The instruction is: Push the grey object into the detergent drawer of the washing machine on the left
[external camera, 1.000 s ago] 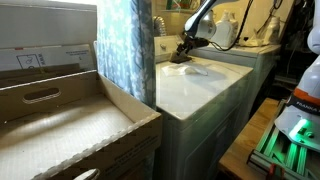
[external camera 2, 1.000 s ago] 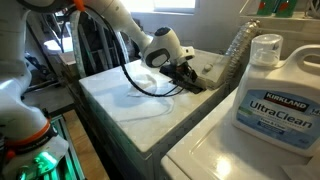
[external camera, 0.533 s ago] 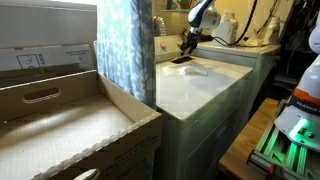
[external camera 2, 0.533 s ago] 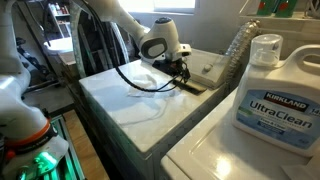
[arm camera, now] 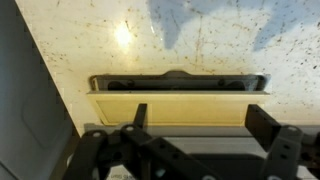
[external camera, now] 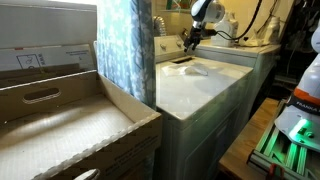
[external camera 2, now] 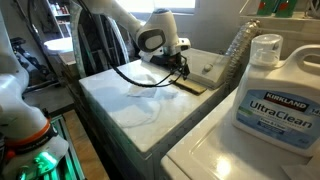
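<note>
Tool point(external camera 2: 181, 68), jaws spread and empty, hovers just above the grey object point(external camera 2: 192, 86) on the washing machine point(external camera 2: 125, 100).

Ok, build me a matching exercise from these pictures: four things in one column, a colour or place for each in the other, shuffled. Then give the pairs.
Things:
1. gripper
2. jug
3. curtain
4. cardboard box

Colour or place:
A. brown, with a cut-out handle slot
B. blue patterned, hanging beside the washer
C. blue label, standing on the second washer
D. over the rear of the glossy white washer top

Pairs: 1-D, 2-C, 3-B, 4-A
</note>
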